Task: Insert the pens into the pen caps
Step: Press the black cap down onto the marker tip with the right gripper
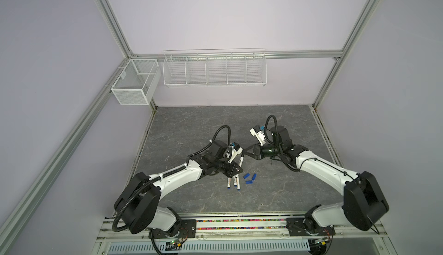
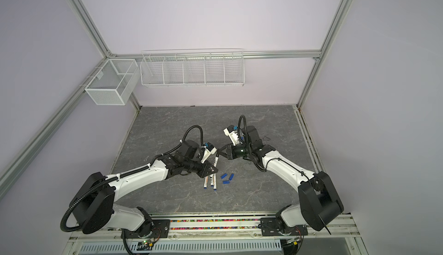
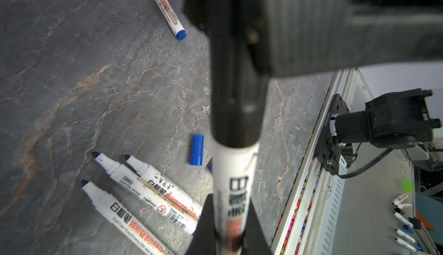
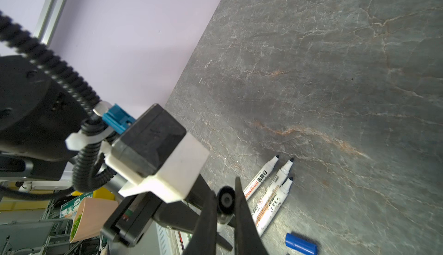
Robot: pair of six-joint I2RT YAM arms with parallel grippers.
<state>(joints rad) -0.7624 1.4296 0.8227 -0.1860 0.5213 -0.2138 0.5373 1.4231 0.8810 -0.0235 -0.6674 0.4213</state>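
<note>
My left gripper (image 1: 238, 169) (image 3: 230, 200) is shut on the printed barrel of a white pen (image 1: 241, 161) (image 3: 231, 179), held above the table. A black pen cap (image 3: 236, 98) (image 4: 226, 200) sits over that pen's tip, and my right gripper (image 1: 245, 154) (image 4: 224, 189) is shut on it. Three uncapped pens (image 1: 233, 182) (image 3: 148, 194) (image 4: 268, 191) lie side by side beneath the left gripper. In the left wrist view a further pen (image 3: 165, 7) lies apart. Three blue pen caps (image 1: 249, 182) (image 2: 226, 182) lie just right of the pens; a blue cap (image 3: 197, 149) (image 4: 300, 243) shows in each wrist view.
The grey marbled table (image 1: 215, 126) ends at a metal rail (image 1: 239, 222) in front. Two white wire baskets (image 1: 214, 68) (image 1: 135, 81) hang on the back and left walls, one on each. The two wrists stand close together over the table's middle.
</note>
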